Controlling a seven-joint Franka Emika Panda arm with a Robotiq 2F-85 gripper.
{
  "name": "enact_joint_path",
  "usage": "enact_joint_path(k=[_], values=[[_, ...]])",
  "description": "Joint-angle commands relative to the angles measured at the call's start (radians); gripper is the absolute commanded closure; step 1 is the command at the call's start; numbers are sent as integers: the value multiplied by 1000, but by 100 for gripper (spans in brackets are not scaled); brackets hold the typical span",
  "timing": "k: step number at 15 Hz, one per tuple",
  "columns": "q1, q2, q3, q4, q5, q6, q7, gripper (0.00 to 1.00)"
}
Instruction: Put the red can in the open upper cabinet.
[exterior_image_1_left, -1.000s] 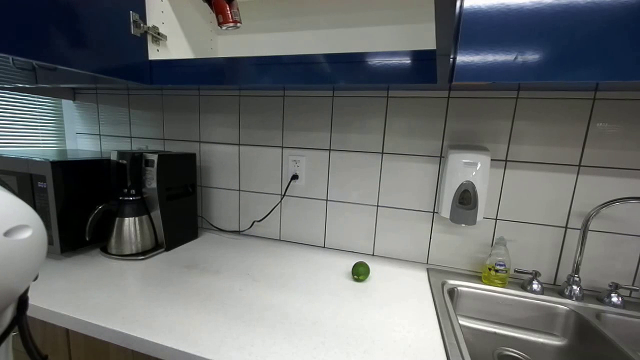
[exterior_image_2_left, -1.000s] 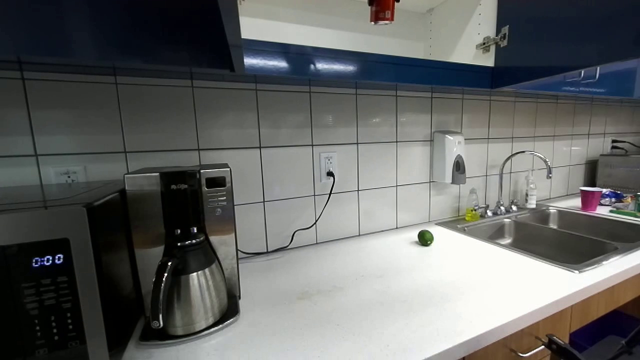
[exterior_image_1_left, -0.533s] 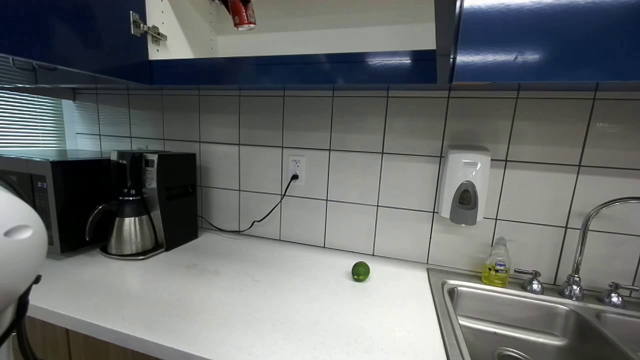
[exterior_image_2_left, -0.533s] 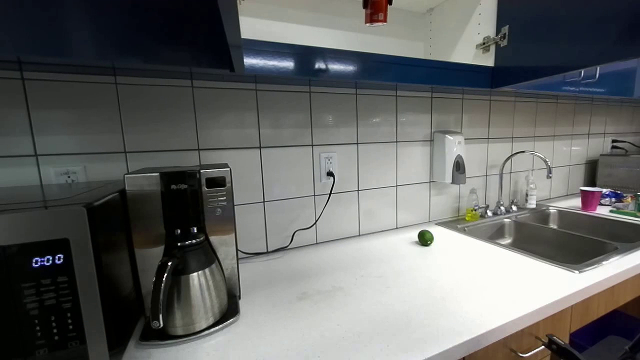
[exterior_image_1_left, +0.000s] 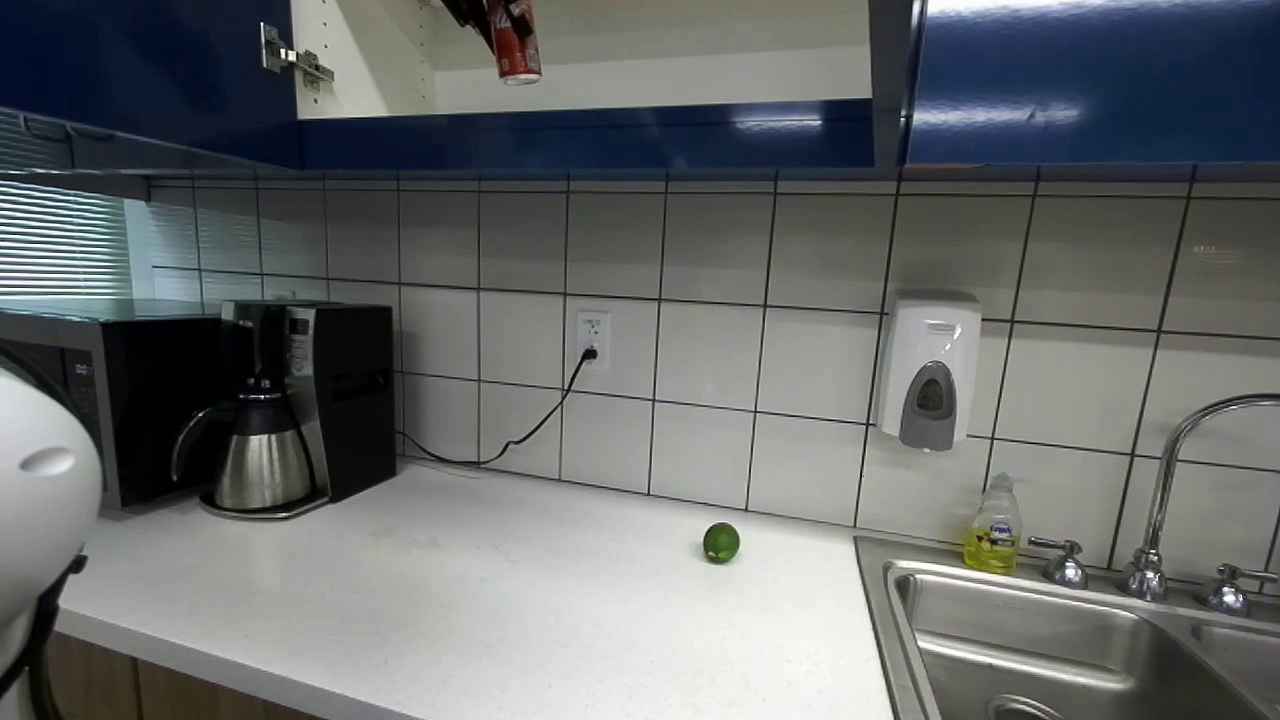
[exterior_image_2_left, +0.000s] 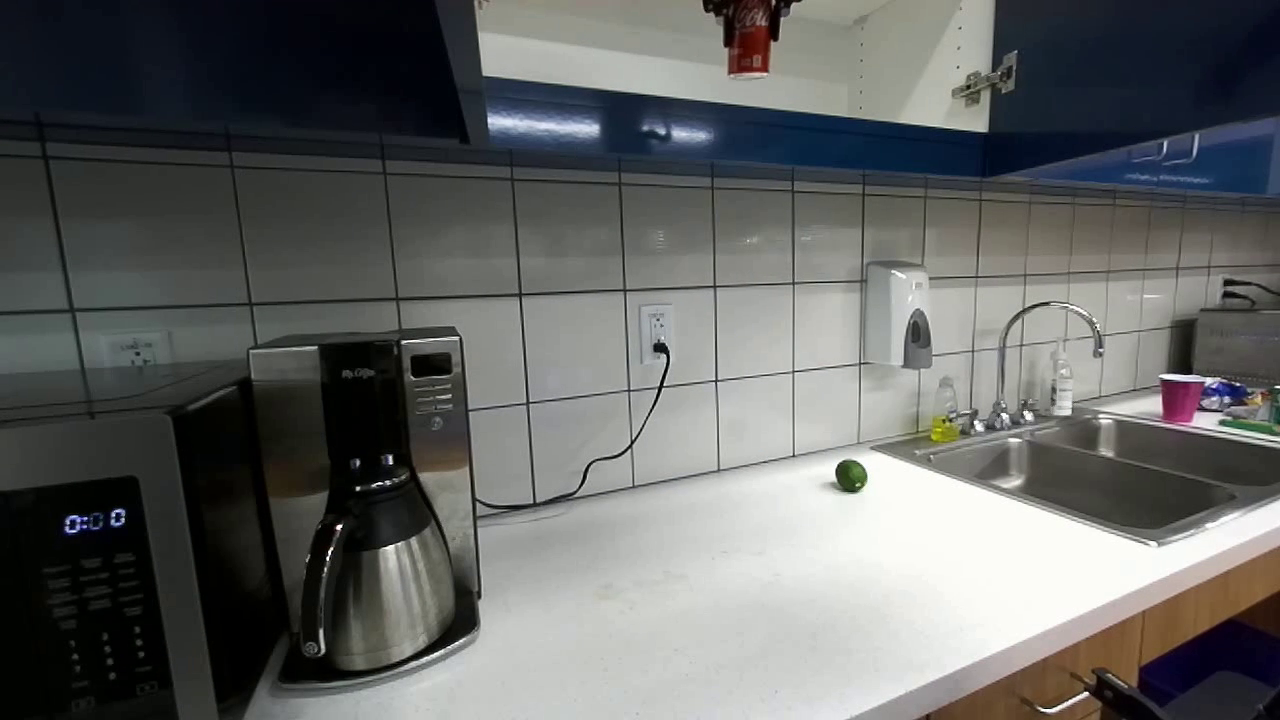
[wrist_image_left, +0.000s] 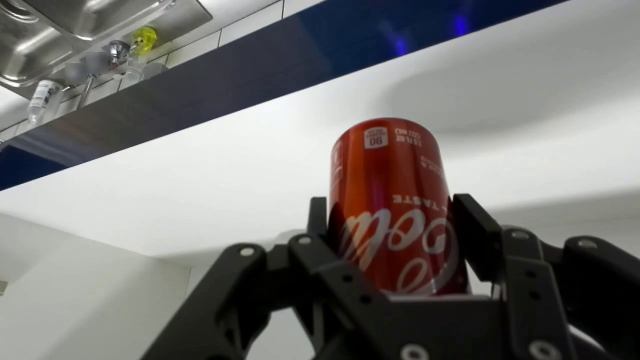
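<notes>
The red can (exterior_image_1_left: 518, 62) hangs upright, bottom down, at the opening of the open upper cabinet (exterior_image_1_left: 660, 80). In another exterior view the can (exterior_image_2_left: 749, 52) shows against the white interior of the cabinet (exterior_image_2_left: 620, 55). My gripper (wrist_image_left: 389, 210) is shut on the can, a finger on each side. In the wrist view the can (wrist_image_left: 387, 170) points its bottom end away from me, over the white cabinet floor (wrist_image_left: 200, 195), and seems apart from it. The can's top is hidden by the gripper. The upper part of the gripper is cut off in both exterior views.
The cabinet's blue front rail (exterior_image_1_left: 590, 138) runs below the opening. The open door with its hinge (exterior_image_1_left: 295, 60) stands at one side. A green lime (exterior_image_1_left: 721, 543) lies on the counter below. A coffee maker (exterior_image_2_left: 390, 500), microwave (exterior_image_2_left: 100, 560), soap dispenser (exterior_image_2_left: 897, 315) and sink (exterior_image_2_left: 1090, 480) are around.
The can, held in the gripper, has moved down and to the right in an exterior view, and down and slightly left in another. More of the gripper's fingers now shows.
</notes>
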Motion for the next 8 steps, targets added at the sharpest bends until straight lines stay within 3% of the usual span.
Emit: enact_joint_path(k=[1,8], values=[[-2,54,-5,57,6,-17,-5,61],[-1,102,-14,47,10,-1,2,61]])
